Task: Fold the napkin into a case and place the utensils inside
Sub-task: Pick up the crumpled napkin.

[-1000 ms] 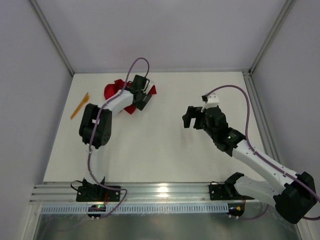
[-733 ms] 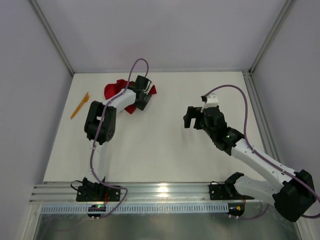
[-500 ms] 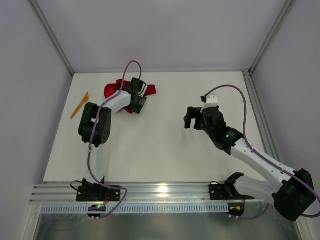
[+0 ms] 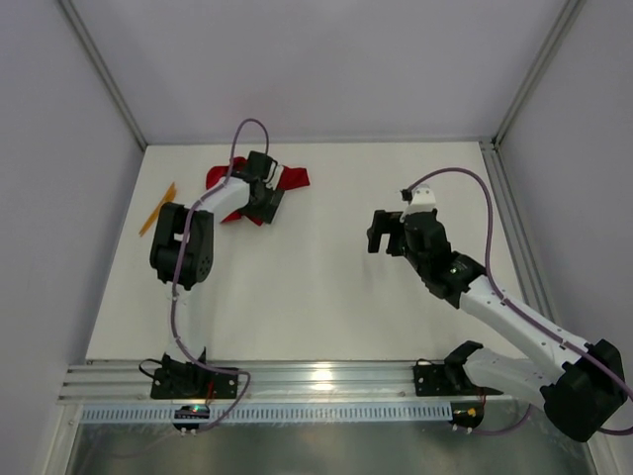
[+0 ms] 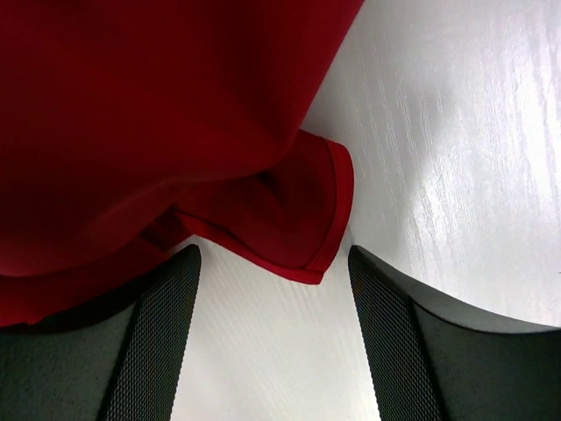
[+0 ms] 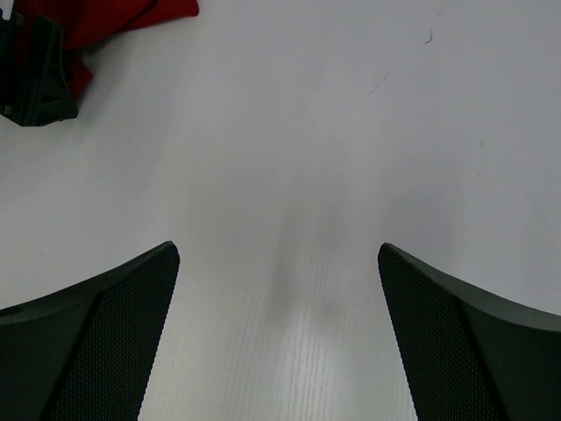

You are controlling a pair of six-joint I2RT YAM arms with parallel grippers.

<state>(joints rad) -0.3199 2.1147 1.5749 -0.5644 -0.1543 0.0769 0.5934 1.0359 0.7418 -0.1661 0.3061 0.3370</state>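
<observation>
The red napkin (image 4: 294, 177) lies crumpled at the table's far left; in the left wrist view the napkin (image 5: 131, 114) fills the upper left. My left gripper (image 4: 263, 196) sits low over the cloth's near edge. It is open, and a hemmed corner of the cloth reaches in between the tips of my left gripper (image 5: 272, 254) without being pinched. The orange utensils (image 4: 158, 208) lie to the left of the napkin, close to the table's left edge. My right gripper (image 4: 379, 234) hovers open over bare table right of centre, and nothing is between the fingers of my right gripper (image 6: 278, 250).
White walls with metal frame posts (image 4: 104, 84) close in the table on the left, back and right. The right wrist view catches the napkin (image 6: 131, 16) and my left gripper's black body (image 6: 35, 83) at its top left corner.
My left gripper has slid left along the napkin's near edge, its jaws narrowing slightly, and more red cloth now shows to its right. The right arm has barely moved.
</observation>
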